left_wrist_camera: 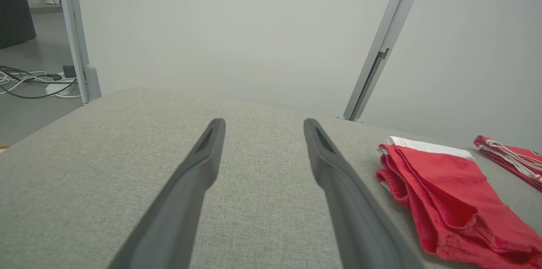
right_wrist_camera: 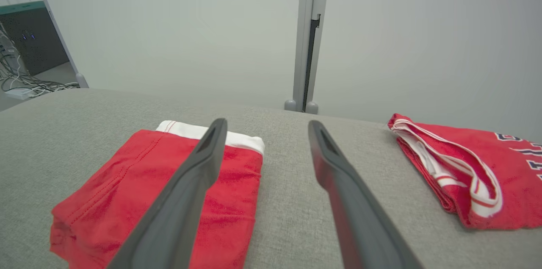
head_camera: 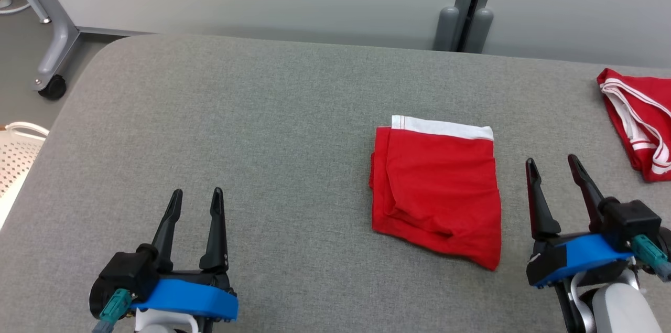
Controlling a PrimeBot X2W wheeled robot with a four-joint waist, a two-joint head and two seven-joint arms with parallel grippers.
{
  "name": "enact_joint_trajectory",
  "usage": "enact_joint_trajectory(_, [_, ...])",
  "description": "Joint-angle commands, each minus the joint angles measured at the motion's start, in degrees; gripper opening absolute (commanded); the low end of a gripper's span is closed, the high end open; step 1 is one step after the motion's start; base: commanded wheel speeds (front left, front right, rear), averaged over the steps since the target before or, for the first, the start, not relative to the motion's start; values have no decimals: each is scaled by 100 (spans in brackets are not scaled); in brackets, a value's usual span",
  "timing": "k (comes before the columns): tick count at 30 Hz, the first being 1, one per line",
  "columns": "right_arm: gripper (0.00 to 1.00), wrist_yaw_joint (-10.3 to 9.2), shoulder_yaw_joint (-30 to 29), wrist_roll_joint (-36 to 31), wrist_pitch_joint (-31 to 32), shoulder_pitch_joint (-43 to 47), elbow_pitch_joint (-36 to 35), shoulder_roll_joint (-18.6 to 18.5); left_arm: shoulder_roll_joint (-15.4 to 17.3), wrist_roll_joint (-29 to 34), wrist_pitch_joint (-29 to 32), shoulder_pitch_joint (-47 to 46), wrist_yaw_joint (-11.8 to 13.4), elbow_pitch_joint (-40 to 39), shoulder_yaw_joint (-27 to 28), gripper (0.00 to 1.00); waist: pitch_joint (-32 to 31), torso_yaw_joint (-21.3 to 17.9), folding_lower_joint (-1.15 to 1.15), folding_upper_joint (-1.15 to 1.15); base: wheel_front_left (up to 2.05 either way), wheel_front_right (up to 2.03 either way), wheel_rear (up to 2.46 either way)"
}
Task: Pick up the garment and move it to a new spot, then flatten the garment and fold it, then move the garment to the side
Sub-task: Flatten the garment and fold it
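Nearest the robot, the left gripper (head_camera: 198,191) is hovering low over the grey padded table (head_camera: 262,113), its jaws standing apart with nothing between them. The right gripper (head_camera: 551,160) is sitting a little farther forward, likewise spread and empty. The folded garment (head_camera: 437,191), red with a white waistband, is lying flat just to the right gripper's left, apart from it, and well off to the left gripper's right. Its waistband is facing away from both tools. The corner nearest the right gripper is trailing a little loose, and the edge facing the left gripper is showing several bunched layers.

Judging by the tidy stack, the folding is looking finished and the shift to the side is waiting to be done. That is where trouble is lurking. A pinch on one edge is likely catching only the top layer, so the stack would be opening as it lifts. A drag across the cloth-covered table is risking rucked lower layers. Farther out, ahead of the right gripper and to its right, a second red garment (head_camera: 637,118) is lying folded, so carrying the fold that way is risking a tangle. Beyond the table, a grey partition post (head_camera: 466,13) is standing well clear.
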Motion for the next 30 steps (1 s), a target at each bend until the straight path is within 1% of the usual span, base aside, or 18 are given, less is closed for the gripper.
enact_joint_trajectory(1, [100,1,-95,4,-161,189,-4,51,47,39,-23,82,-43,16,18,100,-75,-59,0,1,0,0,0])
enact_joint_trajectory(8, [100,1,-249,295,-389,682,-236,117,91,136,-23,335,-43,-6,220,100,-310,-336,0,1,0,0,0])
enact_joint_trajectory(15, [100,1,-139,560,-204,959,-467,115,167,238,-23,547,-43,-27,391,100,-438,-664,0,1,0,0,0])
enact_joint_trajectory(21, [100,1,-97,677,-144,1119,-487,117,216,224,-23,590,-43,123,454,100,-567,-824,0,1,0,0,0])
enact_joint_trajectory(30, [100,1,98,819,-64,1240,-323,117,267,206,-19,615,-23,444,464,100,-768,-987,0,1,0,0,0])
